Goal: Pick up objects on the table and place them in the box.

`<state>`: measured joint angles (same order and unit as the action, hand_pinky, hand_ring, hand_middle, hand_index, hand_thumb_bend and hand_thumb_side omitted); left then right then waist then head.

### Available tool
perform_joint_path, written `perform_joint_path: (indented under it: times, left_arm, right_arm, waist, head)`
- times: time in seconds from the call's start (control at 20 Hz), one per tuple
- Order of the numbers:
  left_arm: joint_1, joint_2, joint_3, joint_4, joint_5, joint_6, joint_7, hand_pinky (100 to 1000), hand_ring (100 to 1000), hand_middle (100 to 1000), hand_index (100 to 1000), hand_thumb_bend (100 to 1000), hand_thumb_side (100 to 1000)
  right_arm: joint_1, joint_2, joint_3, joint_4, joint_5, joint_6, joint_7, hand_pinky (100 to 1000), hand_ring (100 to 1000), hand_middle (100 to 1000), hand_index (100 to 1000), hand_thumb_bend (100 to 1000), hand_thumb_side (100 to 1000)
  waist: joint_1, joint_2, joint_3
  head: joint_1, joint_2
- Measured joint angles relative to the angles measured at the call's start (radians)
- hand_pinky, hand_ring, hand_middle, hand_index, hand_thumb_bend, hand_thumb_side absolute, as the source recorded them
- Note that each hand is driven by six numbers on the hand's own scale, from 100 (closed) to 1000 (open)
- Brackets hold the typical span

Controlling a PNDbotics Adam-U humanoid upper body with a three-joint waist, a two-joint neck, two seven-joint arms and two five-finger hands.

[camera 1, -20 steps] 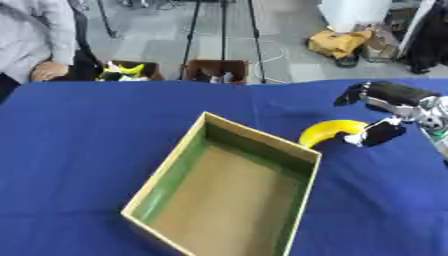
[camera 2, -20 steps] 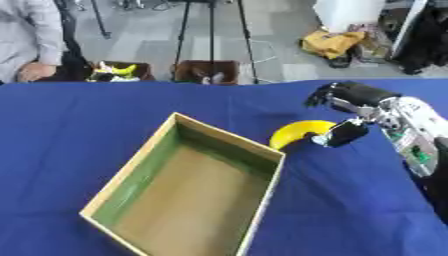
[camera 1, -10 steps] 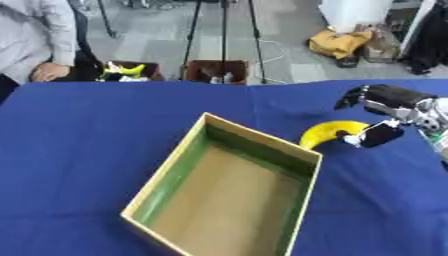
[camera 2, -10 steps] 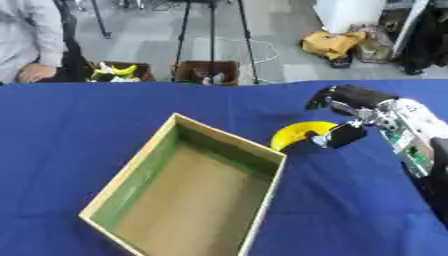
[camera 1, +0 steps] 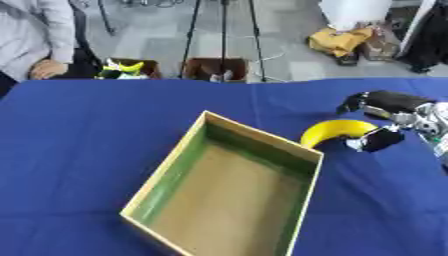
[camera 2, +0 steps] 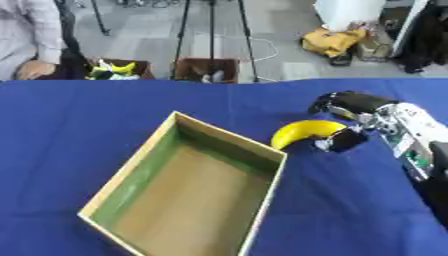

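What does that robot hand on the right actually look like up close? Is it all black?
Not all black. The right hand has dark, rounded black fingers and a black thumb tip, joined by silver metal parts at the knuckles. Behind it the forearm is cased in white or light grey, with small green and dark markings along its side. No loose cables show.

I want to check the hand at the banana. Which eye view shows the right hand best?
The right eye view: the right hand shows whole with its forearm behind, thumb tip at the banana's right end. The left eye view shows the same hand, but the forearm is cut by the picture's right edge.
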<state>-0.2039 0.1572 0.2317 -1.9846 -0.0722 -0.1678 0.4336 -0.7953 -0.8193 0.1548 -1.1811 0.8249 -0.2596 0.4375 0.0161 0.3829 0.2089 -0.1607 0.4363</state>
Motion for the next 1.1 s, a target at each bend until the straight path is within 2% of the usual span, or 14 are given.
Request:
perform_joint_path:
  times: [0.35, 0.45, 1.1]
  left_arm:
    - [0.000, 0.000, 0.000, 0.000, 0.000, -0.001, -0.002, 213, 421, 419, 617, 100, 997]
    - [-0.001, 0.000, 0.000, 0.000, 0.000, -0.001, -0.003, 213, 420, 420, 617, 100, 999]
    - [-0.005, 0.000, 0.000, 0.000, 0.000, -0.003, -0.008, 213, 420, 420, 617, 100, 1000]
  right_arm:
    - [0.004, -0.011, 0.001, -0.010, 0.001, 0.005, 0.003, 797, 817, 779, 855, 250, 421]
    - [0.004, -0.012, 0.001, -0.011, 0.001, 0.005, 0.002, 789, 804, 748, 839, 271, 443]
    - [0.001, -0.012, 0.001, -0.015, 0.000, 0.016, -0.048, 784, 795, 738, 827, 276, 498]
  waist:
    - [0.000, 0.005, 0.002]
    - [0.000, 0.005, 0.002]
    - [0.000, 0.012, 0.007]
  head:
    - [-0.001, -0.007]
    - [-0.001, -0.007]
    - [-0.006, -0.013]
